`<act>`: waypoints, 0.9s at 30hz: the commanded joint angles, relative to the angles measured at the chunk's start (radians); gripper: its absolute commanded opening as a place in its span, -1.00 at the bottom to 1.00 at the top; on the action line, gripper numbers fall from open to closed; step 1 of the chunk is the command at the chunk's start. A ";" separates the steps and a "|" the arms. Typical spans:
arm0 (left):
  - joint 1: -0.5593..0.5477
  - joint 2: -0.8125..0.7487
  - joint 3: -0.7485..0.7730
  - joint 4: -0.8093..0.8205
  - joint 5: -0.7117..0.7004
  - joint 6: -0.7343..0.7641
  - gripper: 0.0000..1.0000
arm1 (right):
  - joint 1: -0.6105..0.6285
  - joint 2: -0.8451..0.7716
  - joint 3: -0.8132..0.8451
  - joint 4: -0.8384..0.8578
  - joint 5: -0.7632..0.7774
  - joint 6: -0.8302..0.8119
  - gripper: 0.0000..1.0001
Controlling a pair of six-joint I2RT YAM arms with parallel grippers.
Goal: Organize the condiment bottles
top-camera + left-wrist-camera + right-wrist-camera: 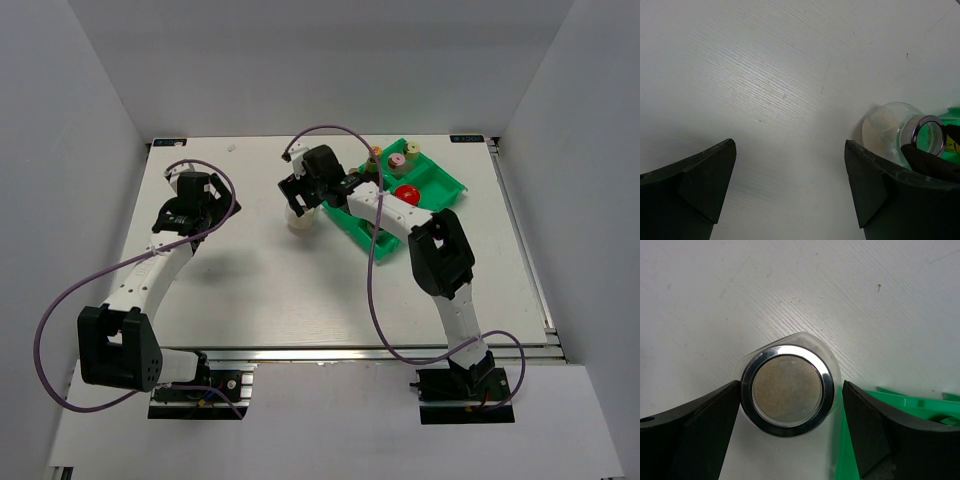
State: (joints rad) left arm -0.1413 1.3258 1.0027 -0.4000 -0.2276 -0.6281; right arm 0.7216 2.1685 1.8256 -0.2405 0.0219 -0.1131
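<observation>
A wide clear glass jar (302, 222) with a silver rim stands on the table just left of the green tray (445, 186). My right gripper (300, 207) is open around the jar (786, 390). Its left finger (700, 425) is at the rim, and its right finger (875, 420) stands a little off it. My left gripper (183, 212) hangs open and empty over bare table at the far left; its wrist view shows the jar (890, 130) off to the right. In the tray are a red-lidded jar (406, 194), a pink-capped shaker (412, 150), a yellow-green-capped shaker (395, 160) and a dark bottle (376, 153).
The tray's near-left edge (905, 399) lies right beside the jar, under my right finger. White walls enclose the table on the left, back and right. Purple cables loop from both arms.
</observation>
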 commanded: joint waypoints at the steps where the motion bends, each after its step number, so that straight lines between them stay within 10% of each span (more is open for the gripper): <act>1: -0.004 -0.019 -0.004 0.000 -0.018 0.008 0.96 | -0.016 0.025 0.063 -0.005 -0.013 0.010 0.72; 7: -0.004 -0.030 -0.007 -0.002 -0.030 0.002 0.96 | -0.027 0.044 0.074 -0.036 -0.080 0.026 0.61; 19: -0.004 -0.027 0.004 -0.003 -0.027 -0.001 0.96 | -0.031 -0.070 0.075 -0.016 -0.103 0.026 -0.76; 27: -0.004 -0.039 0.016 0.015 -0.007 -0.002 0.96 | -0.066 -0.311 0.034 0.070 -0.103 0.007 -0.87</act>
State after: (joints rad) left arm -0.1413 1.3258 1.0027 -0.3958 -0.2455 -0.6289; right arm 0.6846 2.0464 1.8343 -0.2981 -0.0689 -0.0952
